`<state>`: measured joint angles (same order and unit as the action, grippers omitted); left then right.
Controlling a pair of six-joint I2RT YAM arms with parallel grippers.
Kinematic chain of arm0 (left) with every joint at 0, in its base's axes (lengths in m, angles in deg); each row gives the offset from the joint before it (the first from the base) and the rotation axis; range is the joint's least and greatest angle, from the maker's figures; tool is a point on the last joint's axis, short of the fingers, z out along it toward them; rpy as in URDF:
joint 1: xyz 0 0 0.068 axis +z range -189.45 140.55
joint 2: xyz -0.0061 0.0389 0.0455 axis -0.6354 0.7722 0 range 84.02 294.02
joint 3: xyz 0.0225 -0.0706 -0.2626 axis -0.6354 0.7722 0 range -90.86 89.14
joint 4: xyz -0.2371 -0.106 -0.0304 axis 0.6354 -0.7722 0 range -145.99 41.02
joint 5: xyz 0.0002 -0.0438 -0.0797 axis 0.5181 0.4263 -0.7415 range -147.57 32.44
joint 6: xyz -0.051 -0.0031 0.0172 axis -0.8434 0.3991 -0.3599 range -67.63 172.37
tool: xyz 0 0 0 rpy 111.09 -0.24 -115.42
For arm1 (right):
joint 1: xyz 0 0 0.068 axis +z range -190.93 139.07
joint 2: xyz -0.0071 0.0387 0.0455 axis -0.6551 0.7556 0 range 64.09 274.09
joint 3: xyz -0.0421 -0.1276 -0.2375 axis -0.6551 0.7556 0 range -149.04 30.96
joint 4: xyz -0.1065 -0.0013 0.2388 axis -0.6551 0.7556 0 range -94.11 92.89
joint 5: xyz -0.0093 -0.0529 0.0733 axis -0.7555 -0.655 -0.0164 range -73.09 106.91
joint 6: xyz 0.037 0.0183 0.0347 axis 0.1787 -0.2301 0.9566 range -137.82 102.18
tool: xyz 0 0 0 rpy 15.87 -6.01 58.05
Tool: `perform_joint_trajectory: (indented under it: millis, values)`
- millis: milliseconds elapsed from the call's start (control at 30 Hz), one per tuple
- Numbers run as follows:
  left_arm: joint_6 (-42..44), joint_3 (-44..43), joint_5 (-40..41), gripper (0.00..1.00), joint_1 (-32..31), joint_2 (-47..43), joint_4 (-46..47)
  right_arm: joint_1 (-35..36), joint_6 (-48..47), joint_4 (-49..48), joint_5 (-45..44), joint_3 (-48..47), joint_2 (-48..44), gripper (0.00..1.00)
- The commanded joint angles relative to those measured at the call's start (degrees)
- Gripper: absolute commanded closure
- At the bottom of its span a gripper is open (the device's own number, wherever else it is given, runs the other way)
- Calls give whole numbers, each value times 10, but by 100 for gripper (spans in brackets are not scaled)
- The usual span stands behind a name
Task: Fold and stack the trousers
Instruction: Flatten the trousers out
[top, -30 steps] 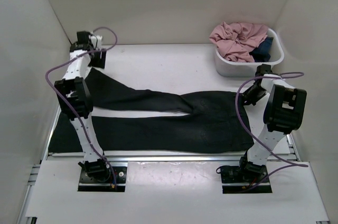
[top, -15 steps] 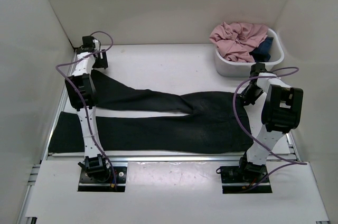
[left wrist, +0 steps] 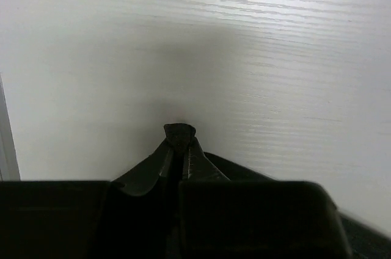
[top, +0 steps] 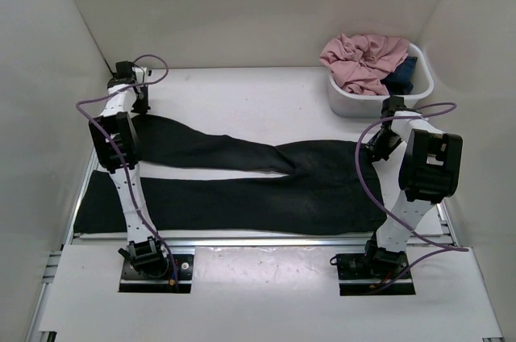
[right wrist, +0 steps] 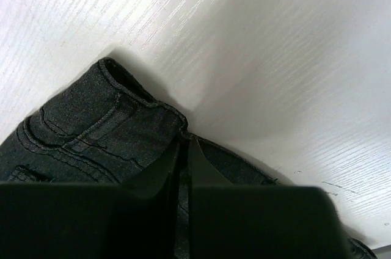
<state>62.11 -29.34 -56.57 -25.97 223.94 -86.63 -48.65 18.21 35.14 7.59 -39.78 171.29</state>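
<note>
Trousers [top: 266, 189] stay clamped in right end effector [right wrist: 184, 141] while left end effector [left wrist: 179, 134] comes down and pinches a hem.

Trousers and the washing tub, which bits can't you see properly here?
- Far hem of the trousers: top view, the left arm covers it.
- Waistband's near stretch: right wrist view, the right gripper blocks it.
- Dark blue garment: top view, the pink garment and white tub hide most.

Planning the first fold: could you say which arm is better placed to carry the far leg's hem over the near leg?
Likely left: the left gripper is shut on the trousers at that hem; the right gripper pinches the waistband, at the opposite end.
</note>
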Motion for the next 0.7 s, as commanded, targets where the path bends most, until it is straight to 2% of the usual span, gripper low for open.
perform_joint_trajectory:
  millis: [0, 133, 233, 400, 500, 533, 667]
  values:
    - [33, 5, -44, 86, 1, -21, -43, 3, 4, 41, -6, -7, -12, 100]
    - [72, -3, -44, 86, 19, -116, -43, 3, -14, 41, 0, -13, -67, 100]
    - [103, 72, -65, 86, 47, -226, -43, 3, -19, 36, 0, -7, -104, 100]
    - [146, 297, -93, 86, 113, -440, -43, -3, -25, 24, 5, 29, -155, 100]
    - [190, 391, -107, 86, 147, -519, -43, -9, -25, 17, 18, 57, -172, 100]
    - [205, 460, -98, 86, 153, -566, -48, -9, -25, 12, 18, 62, -179, 100]
    - [237, 618, -56, 86, 199, -653, -48, -14, -25, 7, 24, 85, -190, 100]
